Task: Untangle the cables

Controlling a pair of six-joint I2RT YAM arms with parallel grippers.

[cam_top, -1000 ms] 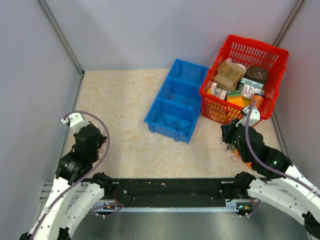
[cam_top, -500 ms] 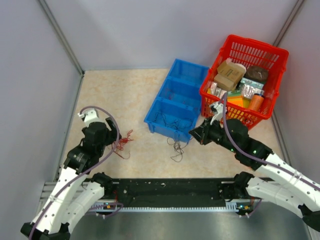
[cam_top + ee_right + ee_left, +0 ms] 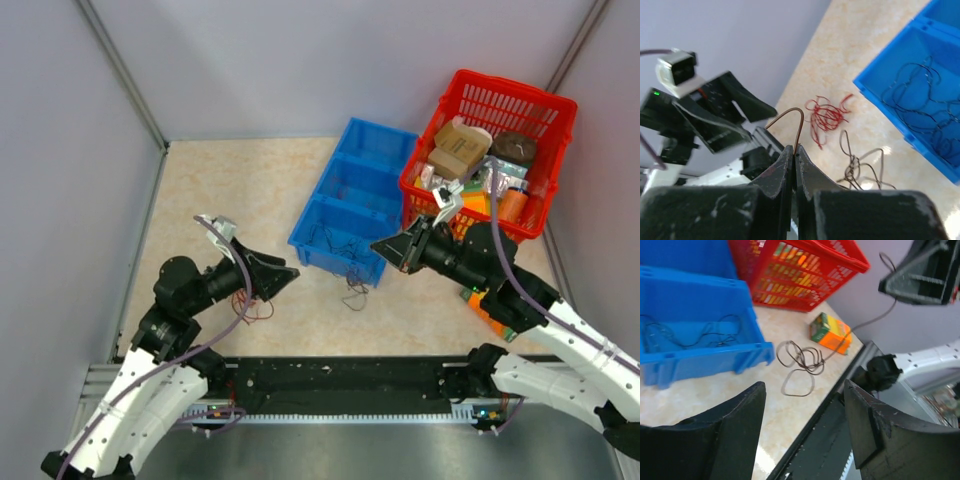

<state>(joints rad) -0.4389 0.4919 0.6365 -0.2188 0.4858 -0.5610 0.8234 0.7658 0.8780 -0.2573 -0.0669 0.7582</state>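
Partly untangled: thin red wire bundle point(image 3: 827, 115) lies apart from looped dark brown wire point(image 3: 800, 360), its end pinched by right end effector point(image 3: 793, 150); left end effector point(image 3: 285, 272) gapes wide, empty.

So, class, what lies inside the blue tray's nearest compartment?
Thin dark cables lie tangled on the floor of the blue tray. From above, the right gripper covers its right edge, so that part cannot be seen.

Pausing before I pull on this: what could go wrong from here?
1. The right hand pinches only a thin bend of the brown cable; it may slip out.
2. The cable's loose tangle lies close beside the blue bin; pulling could tighten it or catch the bin's corner.
3. The left hand is open and empty, so nothing anchors the tangle.
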